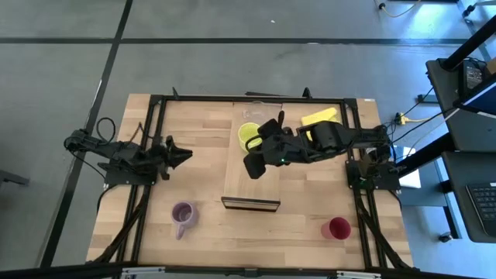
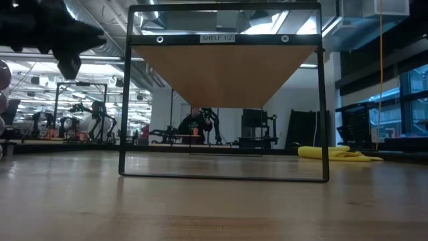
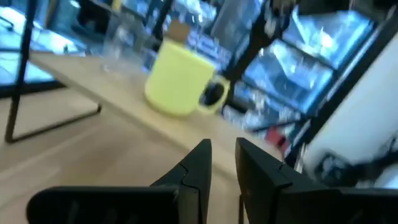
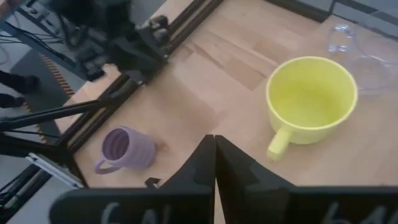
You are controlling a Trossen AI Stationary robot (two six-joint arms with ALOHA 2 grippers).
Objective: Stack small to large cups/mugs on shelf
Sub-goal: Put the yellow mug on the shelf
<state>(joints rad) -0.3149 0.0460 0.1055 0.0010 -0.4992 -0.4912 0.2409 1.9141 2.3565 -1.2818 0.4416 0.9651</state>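
Note:
The shelf is a narrow light-wood plank on a black frame at the table's middle. A yellow-green mug stands on its far part, handle toward the near edge, with a clear glass cup just beyond it. A purple mug stands upright on the tabletop at the near left. A red cup stands upright at the near right. My right gripper hovers shut and empty above the shelf, just nearer than the yellow-green mug. My left gripper points level toward the shelf from the left, slightly open and empty.
A yellow cloth lies at the far right of the table, beside the right arm. The shelf's black frame posts stand on the tabletop around the plank. Bare plank lies between the yellow-green mug and the shelf's dark near edge.

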